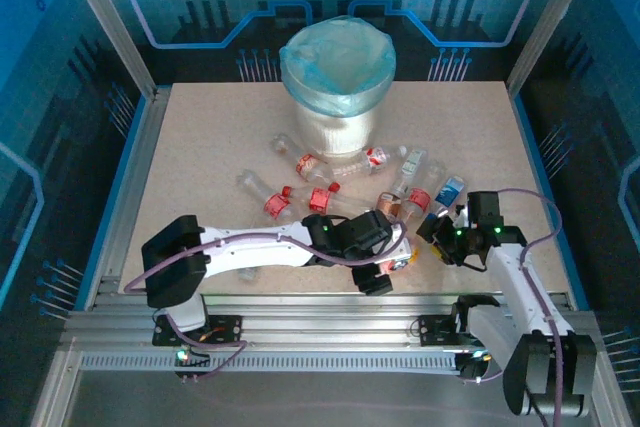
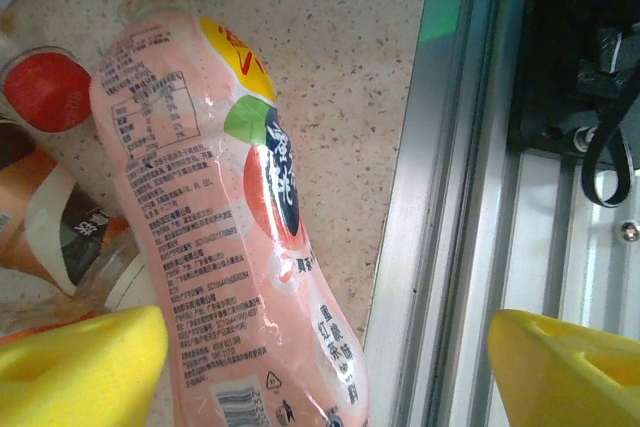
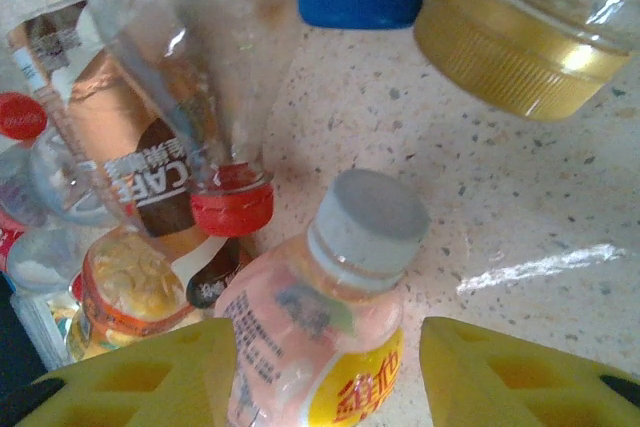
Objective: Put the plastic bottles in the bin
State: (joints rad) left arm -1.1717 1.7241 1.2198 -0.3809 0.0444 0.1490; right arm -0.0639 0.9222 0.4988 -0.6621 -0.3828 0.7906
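Here, speckled beige table, blue-lit walls; left jaws and right jaws gape around a pink bottle.

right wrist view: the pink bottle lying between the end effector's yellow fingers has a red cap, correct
Not quite. The pink bottle does lie between the right end effector's yellow fingers, but its cap is pale grey, not red, as the right wrist view shows. The red cap belongs to the clear bottle beside it.
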